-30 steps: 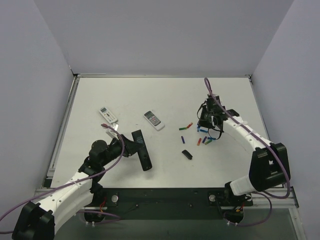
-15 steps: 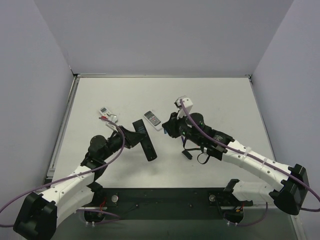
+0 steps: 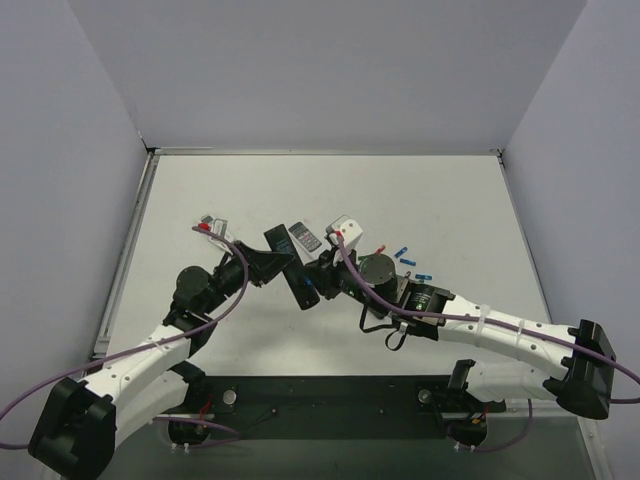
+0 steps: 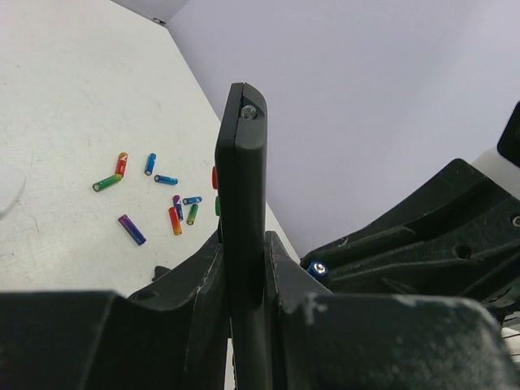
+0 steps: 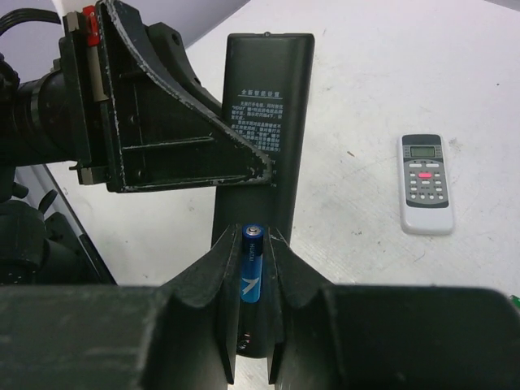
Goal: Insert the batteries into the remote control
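**Blue battery (image 5: 251, 264) pinched over the end of the gripped remote control (image 3: 283, 248)**

Top view: the left gripper (image 3: 283, 268) was clamped on the long, slim black remote control, holding it up off the white table (image 3: 440, 190) left of centre. The remote's length ran from far left to near right. The right gripper (image 3: 312, 285) met it at the near-right end. A short white remote (image 3: 304, 238) lay just beyond it on the far side. Loose batteries (image 3: 402, 248) were scattered on the table to the right, well apart from both grippers. No writing was legible from that height.

Left wrist view: the remote showed edge-on, a thin black slab rising between the two fingers, which pressed on its flat faces. A small clear bulb sat at its tip. Green, red, blue and purple batteries lay on the table to its left, their print too small to read.

Right wrist view: the remote's back faced the camera, matte black. It carried a label (image 5: 256, 122) of white characters, too fine to make out. The right fingers were closed on the blue battery, which bore a white mark. Its silvery end pointed up the remote toward the label. The white remote lay to the right, showing a grey display, a red button and rows of keys
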You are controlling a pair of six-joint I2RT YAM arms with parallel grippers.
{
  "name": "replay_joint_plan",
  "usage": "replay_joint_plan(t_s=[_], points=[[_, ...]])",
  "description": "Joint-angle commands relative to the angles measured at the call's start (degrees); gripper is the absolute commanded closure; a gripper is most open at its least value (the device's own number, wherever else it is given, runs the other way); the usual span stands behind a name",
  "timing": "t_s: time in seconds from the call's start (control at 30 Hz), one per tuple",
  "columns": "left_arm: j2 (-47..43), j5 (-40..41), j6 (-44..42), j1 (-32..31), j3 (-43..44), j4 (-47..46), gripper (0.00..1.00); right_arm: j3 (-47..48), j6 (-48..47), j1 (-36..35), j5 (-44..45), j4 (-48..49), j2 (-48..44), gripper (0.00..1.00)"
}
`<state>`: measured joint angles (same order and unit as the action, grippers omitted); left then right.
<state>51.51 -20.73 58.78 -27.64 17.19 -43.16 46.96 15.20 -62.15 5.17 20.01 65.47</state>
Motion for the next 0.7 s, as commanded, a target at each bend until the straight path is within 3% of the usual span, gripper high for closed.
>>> replay_joint_plan(t_s=[0.0,0.67], points=[[0.8,1.6,1.8,0.1,2.9,-7.0,1.00,-0.9,-1.9,-1.6,1.6,6.4,-0.7,1.00],[2.4,2.9,6.3,0.1,3.1,-16.1,1.00,-2.8,-3.8,-3.4,2.1,8.0,-0.3,1.00]])
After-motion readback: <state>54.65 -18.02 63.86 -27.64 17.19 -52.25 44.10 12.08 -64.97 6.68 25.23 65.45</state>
